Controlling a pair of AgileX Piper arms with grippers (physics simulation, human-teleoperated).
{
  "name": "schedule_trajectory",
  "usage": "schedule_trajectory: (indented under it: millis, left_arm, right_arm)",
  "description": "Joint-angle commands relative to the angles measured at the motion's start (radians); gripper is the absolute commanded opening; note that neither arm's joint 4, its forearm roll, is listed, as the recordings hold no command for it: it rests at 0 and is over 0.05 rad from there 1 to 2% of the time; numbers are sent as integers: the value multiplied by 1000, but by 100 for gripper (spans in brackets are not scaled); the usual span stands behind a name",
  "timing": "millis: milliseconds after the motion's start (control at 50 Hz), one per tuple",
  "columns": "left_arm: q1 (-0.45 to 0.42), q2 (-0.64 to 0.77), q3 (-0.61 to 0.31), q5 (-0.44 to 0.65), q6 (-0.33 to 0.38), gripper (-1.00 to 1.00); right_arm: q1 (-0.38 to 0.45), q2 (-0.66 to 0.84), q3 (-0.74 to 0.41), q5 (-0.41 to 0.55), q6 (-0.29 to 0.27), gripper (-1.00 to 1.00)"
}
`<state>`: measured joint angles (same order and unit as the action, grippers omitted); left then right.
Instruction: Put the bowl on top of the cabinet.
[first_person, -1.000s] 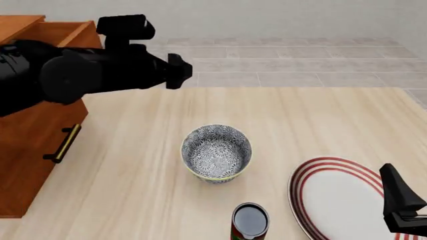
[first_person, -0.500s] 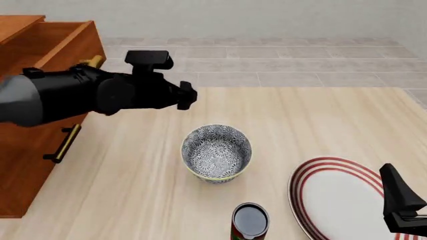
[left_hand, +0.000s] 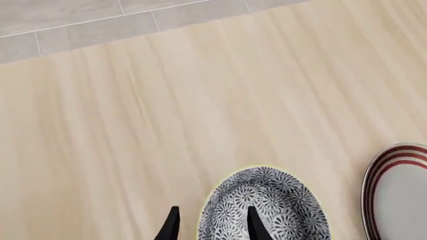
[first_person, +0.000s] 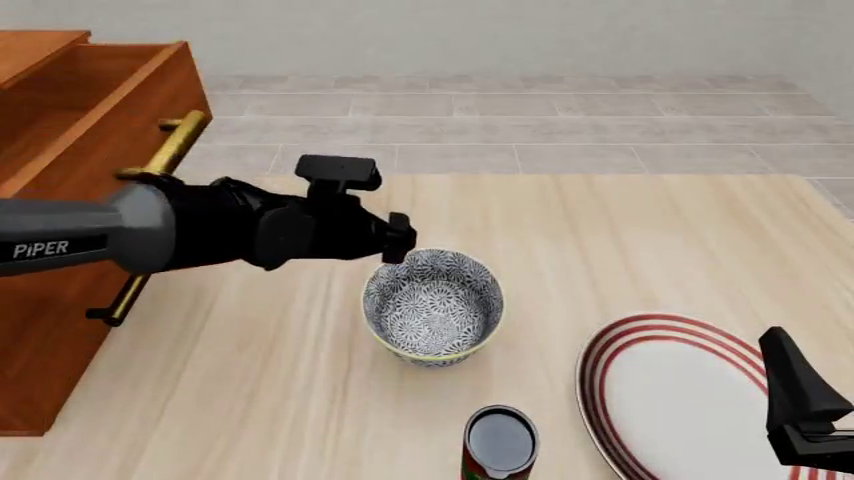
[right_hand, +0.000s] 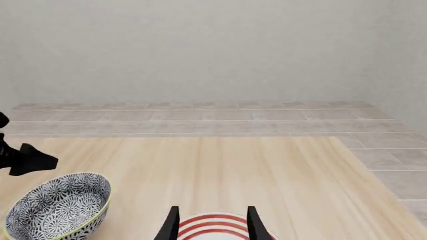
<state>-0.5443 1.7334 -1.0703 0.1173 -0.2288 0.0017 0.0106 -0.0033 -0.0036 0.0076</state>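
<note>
The bowl (first_person: 434, 305), white with a dense dark floral pattern and a yellowish rim, stands upright in the middle of the table. My left gripper (first_person: 398, 240) hovers at its far-left rim. In the left wrist view the left gripper (left_hand: 212, 227) is open, one finger outside the bowl (left_hand: 287, 205) and the other over its inside, holding nothing. The reddish-brown cabinet (first_person: 67, 230) with brass bar handles stands at the left edge. My right gripper (first_person: 805, 400) is at the near right, open (right_hand: 212, 225) above the plate. The bowl (right_hand: 60, 205) also shows in the right wrist view.
A flat white plate with red rings (first_person: 681, 390) lies at the near right. A small dark can (first_person: 501, 440) stands just in front of the bowl. The cabinet's upper drawer looks pulled out, its handle (first_person: 174, 145) beside my left arm. Grey tiled floor lies beyond the table's far edge.
My left arm has swung from beside the cabinet down and to the right, and its fingertips now reach the bowl's rim. Bowl, plate, can and right arm have not moved.
</note>
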Motion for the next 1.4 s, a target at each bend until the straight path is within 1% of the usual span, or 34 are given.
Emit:
schedule_trajectory:
  millis: [20, 820, 840, 1080, 1120, 1140, 1160, 1200, 1220, 1240, 1260, 1280, 1320, 1340, 1360, 1400]
  left_arm:
    - [-15, 63, 7, -35, -13, 100]
    - [-24, 253, 6, -121, -5, 100]
    - [-28, 257, 6, -123, -12, 100]
    - [-24, 298, -2, -127, 6, 100]
    - [-57, 280, 22, -157, -8, 100]
    - [-24, 293, 12, -147, 11, -100]
    - [-29, 293, 18, -150, -1, -100]
    - [-31, 265, 38, -159, 23, -100]
    - [-45, 249, 51, -163, 16, -100]
    - [-42, 233, 61, -170, 31, -100]
    - [-48, 216, 73, -173, 29, -100]
    - [-44, 194, 84, -177, 49, -100]
    - [-43, 181, 91, -176, 50, -100]
    - [-54, 138, 109, -172, 39, -100]
    - [-42, 122, 113, -171, 58, -100]
    - [-47, 76, 132, -168, 53, -100]
  right_arm:
    - [0, 0, 0, 0, 0, 100]
    - [0, 0, 0, 0, 0, 100]
    - [0, 0, 0, 0, 0, 100]
    - [0, 0, 0, 0, 0, 100]
    - [0, 0, 0, 0, 0, 100]
    - [0, 0, 0, 0, 0, 100]
    - [0, 0, 0, 0, 0, 100]
    - [0, 0, 0, 0, 0, 100]
    - [0, 0, 0, 0, 0, 100]
    - [0, 0, 0, 0, 0, 100]
    - [0, 0, 0, 0, 0, 100]
    - [0, 0, 0, 0, 0, 100]
    - [0, 0, 0, 0, 0, 100]
    - [0, 0, 0, 0, 0, 100]
    - [0, 0, 0, 0, 0, 100]
    - [0, 1, 0, 0, 0, 100]
